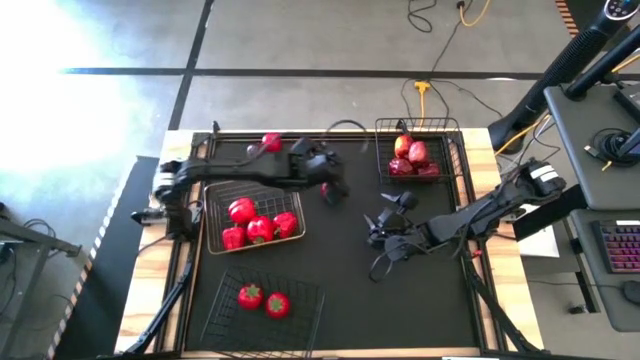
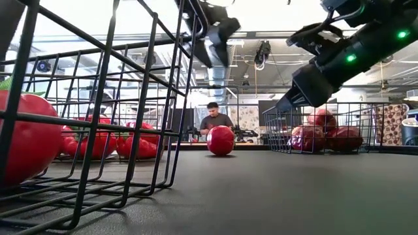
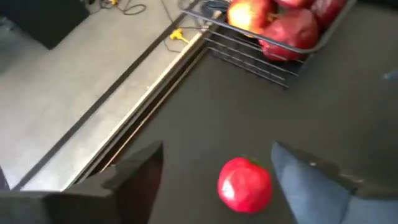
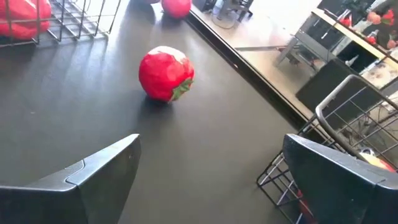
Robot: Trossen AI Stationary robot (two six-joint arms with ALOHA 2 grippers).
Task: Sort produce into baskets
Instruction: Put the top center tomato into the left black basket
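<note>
A loose tomato (image 4: 165,73) lies between peppers basket (image 1: 212,215) and apples basket (image 1: 452,130).

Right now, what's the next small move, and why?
Likely ease the left gripper toward the loose tomato: it sits on the mat outside any basket, the right gripper is open and facing it, and the left gripper hangs open above it, holding nothing.

Left gripper (image 1: 331,192) hangs at twelve o'clock, fingers spread; right gripper (image 1: 378,232) sits centre, jaws wide, pointing nine o'clock.
</note>
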